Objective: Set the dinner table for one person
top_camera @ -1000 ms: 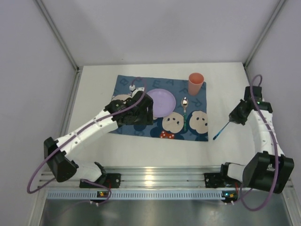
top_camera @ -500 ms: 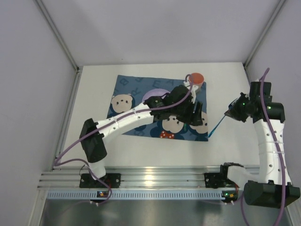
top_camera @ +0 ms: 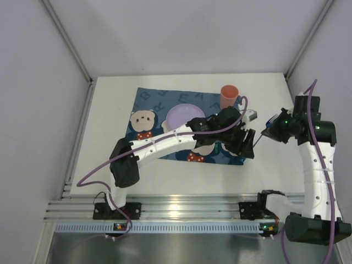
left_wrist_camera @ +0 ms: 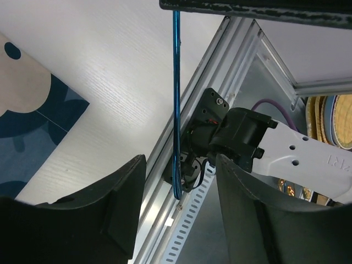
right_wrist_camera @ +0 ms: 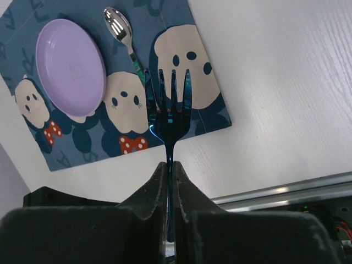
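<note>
Fork [right_wrist_camera: 168, 104] first: dark blue metal, clamped by its handle between the closed fingers of the right gripper [right_wrist_camera: 169, 168], tines pointing toward the top of the right wrist view. Behind the tines lies the placemat [right_wrist_camera: 165, 22], dark blue with cartoon mouse faces, filling the upper left of that view. A lilac plate [right_wrist_camera: 70, 67] sits on it at upper left. A shiny spoon [right_wrist_camera: 122, 33] lies just right of the plate, bowl toward the top edge.

From the top camera, the dinner table [top_camera: 110, 115] is the white surface filling the middle of the frame, with a ribbed aluminium rail [top_camera: 176, 212] along its lower edge. The placemat lies at its centre, and an orange cup [top_camera: 229, 97] stands upright on the mat's upper right corner. The right arm [top_camera: 313, 165] stands at the right side of the frame, its gripper above bare table just right of the mat. The left arm [top_camera: 159, 144] reaches from lower left across the mat, covering the spoon. The left gripper [top_camera: 247, 144] ends over the mat's lower right corner, near the fork's free end.

In the left wrist view that gripper's fingers [left_wrist_camera: 121, 209] are spread apart and grip nothing. The thin blue handle runs vertically through the gap seen between them; whether it touches either finger cannot be told.
</note>
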